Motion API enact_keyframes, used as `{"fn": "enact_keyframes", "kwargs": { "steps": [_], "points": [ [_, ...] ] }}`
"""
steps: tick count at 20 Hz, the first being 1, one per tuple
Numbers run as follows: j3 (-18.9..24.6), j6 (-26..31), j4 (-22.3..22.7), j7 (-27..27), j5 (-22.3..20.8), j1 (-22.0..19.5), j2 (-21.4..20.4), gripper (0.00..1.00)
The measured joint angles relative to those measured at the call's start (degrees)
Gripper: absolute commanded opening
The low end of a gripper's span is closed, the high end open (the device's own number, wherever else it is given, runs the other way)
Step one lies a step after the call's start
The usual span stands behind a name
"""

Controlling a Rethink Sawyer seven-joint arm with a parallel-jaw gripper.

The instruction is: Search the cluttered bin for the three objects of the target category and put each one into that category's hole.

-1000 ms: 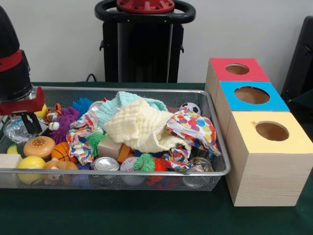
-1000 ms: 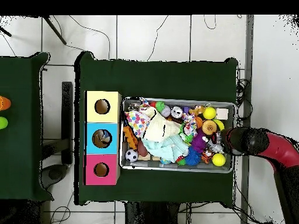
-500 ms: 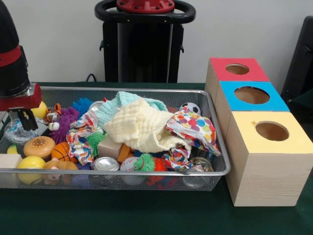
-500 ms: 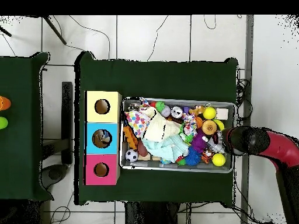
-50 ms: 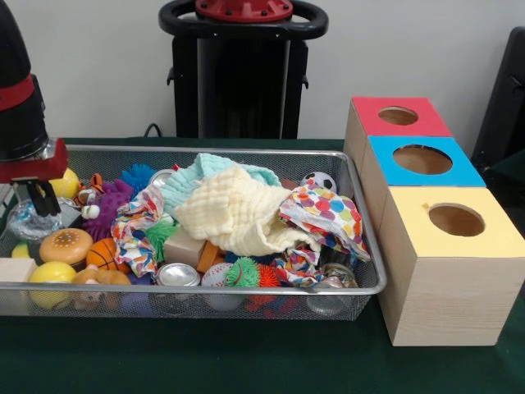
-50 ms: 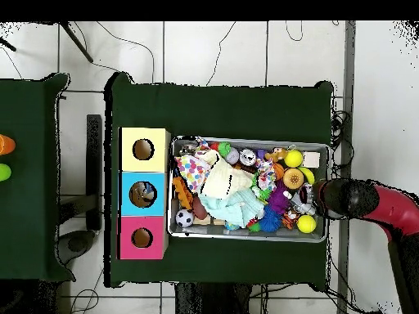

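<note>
The wire mesh bin (image 5: 205,288) holds mixed clutter. At its left end lie a toy burger (image 5: 66,244), a small basketball (image 5: 102,254), a yellow ball (image 5: 51,272), a purple spiky toy (image 5: 111,201) and a clear crinkled object (image 5: 23,220). My gripper (image 5: 37,201) hangs over that left end, just above the clear object. In the overhead view the gripper (image 6: 316,199) sits at the bin's (image 6: 245,238) right end. A cream cloth (image 5: 238,213) and a polka-dot cloth (image 5: 328,215) hide much of the middle. A soccer ball (image 5: 320,180) and a can (image 5: 178,275) show.
Three wooden boxes with round holes stand in a row right of the bin: red top (image 5: 399,116), blue top (image 5: 422,160), yellow top (image 5: 455,220). In the overhead view the blue box's hole (image 6: 143,194) shows something inside. A wooden block (image 5: 15,269) rests at the bin's front left corner.
My gripper has barely moved and still hangs just above the clear crinkled object. The objects in the bin lie where they were.
</note>
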Motion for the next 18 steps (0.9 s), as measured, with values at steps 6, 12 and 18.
{"fn": "enact_keyframes", "kwargs": {
  "steps": [6, 12, 18],
  "points": [
    [-0.7, 0.0, 0.0, 0.0, -0.1, 0.5, -0.6, 0.00],
    [-1.6, 0.0, 0.1, 0.0, -0.1, 1.2, -1.4, 0.00],
    [-2.5, 0.0, 0.1, 0.0, -0.1, 2.2, -2.7, 0.00]
  ]
}}
